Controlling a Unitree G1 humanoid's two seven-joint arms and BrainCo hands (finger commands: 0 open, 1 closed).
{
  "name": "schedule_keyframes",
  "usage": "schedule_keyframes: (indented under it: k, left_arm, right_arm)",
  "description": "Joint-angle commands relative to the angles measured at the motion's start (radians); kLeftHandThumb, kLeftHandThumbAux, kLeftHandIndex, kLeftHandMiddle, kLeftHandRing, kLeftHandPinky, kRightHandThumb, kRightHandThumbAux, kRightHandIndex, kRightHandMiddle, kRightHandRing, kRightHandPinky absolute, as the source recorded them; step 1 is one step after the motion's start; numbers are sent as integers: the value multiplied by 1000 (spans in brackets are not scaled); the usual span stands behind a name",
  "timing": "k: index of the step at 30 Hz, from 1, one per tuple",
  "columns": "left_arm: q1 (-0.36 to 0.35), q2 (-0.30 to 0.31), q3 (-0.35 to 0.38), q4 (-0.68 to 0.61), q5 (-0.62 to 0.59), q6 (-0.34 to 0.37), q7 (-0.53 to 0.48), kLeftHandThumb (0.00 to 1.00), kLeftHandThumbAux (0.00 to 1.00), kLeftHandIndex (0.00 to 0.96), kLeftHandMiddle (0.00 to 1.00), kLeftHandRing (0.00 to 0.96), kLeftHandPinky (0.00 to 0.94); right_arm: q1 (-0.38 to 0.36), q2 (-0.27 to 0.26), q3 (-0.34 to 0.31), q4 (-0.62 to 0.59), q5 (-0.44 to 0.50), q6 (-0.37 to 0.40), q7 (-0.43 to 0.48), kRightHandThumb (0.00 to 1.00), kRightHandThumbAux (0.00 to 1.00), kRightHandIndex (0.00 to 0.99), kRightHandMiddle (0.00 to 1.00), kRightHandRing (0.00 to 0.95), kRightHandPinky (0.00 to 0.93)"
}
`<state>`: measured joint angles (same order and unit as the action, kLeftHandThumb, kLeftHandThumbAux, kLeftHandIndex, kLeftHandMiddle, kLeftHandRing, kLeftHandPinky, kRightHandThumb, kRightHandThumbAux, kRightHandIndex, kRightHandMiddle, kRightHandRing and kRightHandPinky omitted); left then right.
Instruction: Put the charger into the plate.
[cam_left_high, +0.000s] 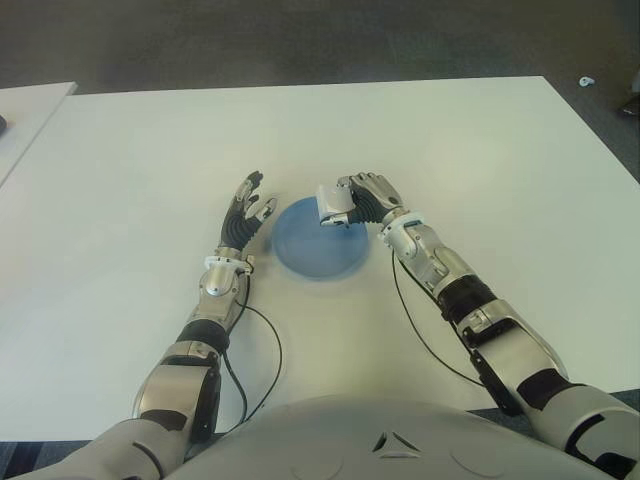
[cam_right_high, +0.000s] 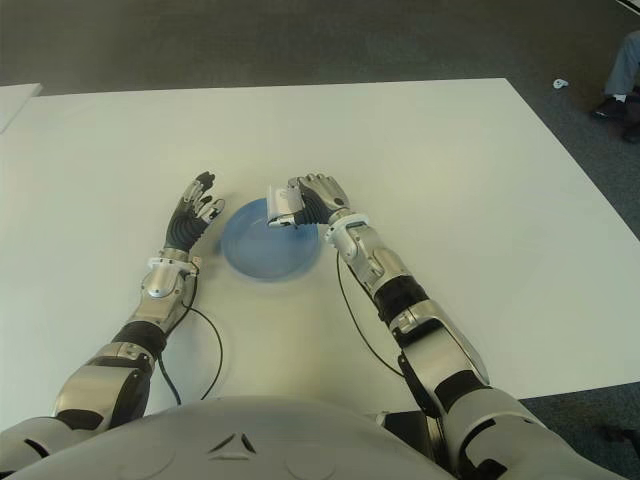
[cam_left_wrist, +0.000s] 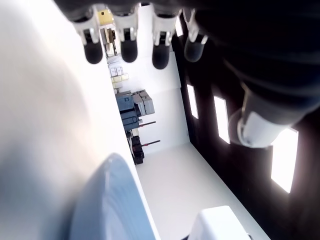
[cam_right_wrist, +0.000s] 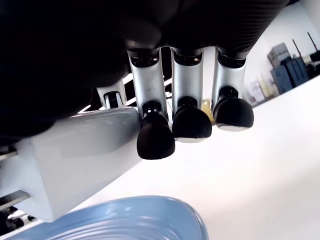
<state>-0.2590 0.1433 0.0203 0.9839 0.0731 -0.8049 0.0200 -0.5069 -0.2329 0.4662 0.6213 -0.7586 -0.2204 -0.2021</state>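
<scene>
A blue plate (cam_left_high: 318, 250) sits on the white table (cam_left_high: 450, 150) in front of me. My right hand (cam_left_high: 358, 200) is curled around a white charger (cam_left_high: 332, 204) and holds it just above the plate's far right rim. In the right wrist view the charger (cam_right_wrist: 70, 155) shows pinned under the fingertips (cam_right_wrist: 156, 140), its metal prongs sticking out, with the plate (cam_right_wrist: 130, 220) below. My left hand (cam_left_high: 246, 208) shows just left of the plate, fingers spread and holding nothing.
Dark floor borders the table's far edge. A second white surface (cam_left_high: 25, 110) stands at the far left. A small white object (cam_left_high: 587, 81) lies on the floor at the far right, and part of a person (cam_right_high: 622, 70) shows there.
</scene>
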Motion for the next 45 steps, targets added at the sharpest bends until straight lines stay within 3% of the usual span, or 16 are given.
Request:
schedule_keyframes:
  k: [1, 15, 18, 22, 23, 24, 25, 27, 29, 35, 45]
  left_arm:
    - [131, -64, -26, 91, 29, -3, 23, 0, 558, 47, 93, 63, 53]
    - [125, -65, -29, 95, 41, 7, 45, 0, 565, 57, 102, 70, 51]
    - [123, -60, -37, 95, 52, 15, 53, 0, 561, 56, 97, 62, 28]
    - [120, -59, -41, 96, 59, 30, 56, 0, 553, 53, 87, 49, 16]
    - [120, -58, -41, 96, 60, 32, 56, 0, 551, 52, 85, 47, 15]
    - [119, -59, -41, 96, 59, 37, 55, 0, 551, 52, 84, 46, 15]
    - [118, -59, -41, 96, 59, 40, 55, 0, 549, 52, 83, 45, 15]
    - [116, -60, -40, 97, 56, 49, 53, 0, 547, 52, 82, 43, 12]
    - [115, -61, -38, 97, 53, 57, 53, 0, 548, 53, 83, 42, 6]
    - [113, -61, -40, 95, 57, 74, 66, 0, 547, 56, 79, 30, 0]
    - [111, -51, -57, 95, 86, 96, 102, 0, 552, 50, 67, 14, 0]
  right_arm:
    - [-19, 13, 11, 19, 4, -6, -11, 742, 708, 440, 855, 847, 847]
    - [-11, 6, 29, 0, -8, 12, 11, 741, 707, 440, 826, 823, 803]
    - [-12, -12, 50, -8, -40, 6, 1, 734, 706, 438, 788, 779, 746]
    - [-23, -39, 86, -17, -97, 8, -2, 708, 705, 427, 653, 644, 581]
    - [-25, -43, 92, -18, -106, 10, -2, 629, 584, 400, 581, 573, 509]
    - [-27, -50, 100, -21, -121, 12, -2, 600, 541, 391, 556, 547, 483]
    - [-28, -55, 106, -24, -132, 14, -2, 536, 442, 340, 425, 404, 356]
    - [-30, -69, 120, -32, -156, 11, 5, 455, 313, 230, 234, 199, 175]
    - [-32, -80, 133, -40, -171, 15, 34, 421, 236, 129, 125, 102, 89]
    - [-34, -90, 147, -52, -180, 23, 78, 379, 115, 13, 13, 10, 9]
    - [-33, -99, 154, -58, -173, 14, 103, 367, 114, 0, 0, 0, 0]
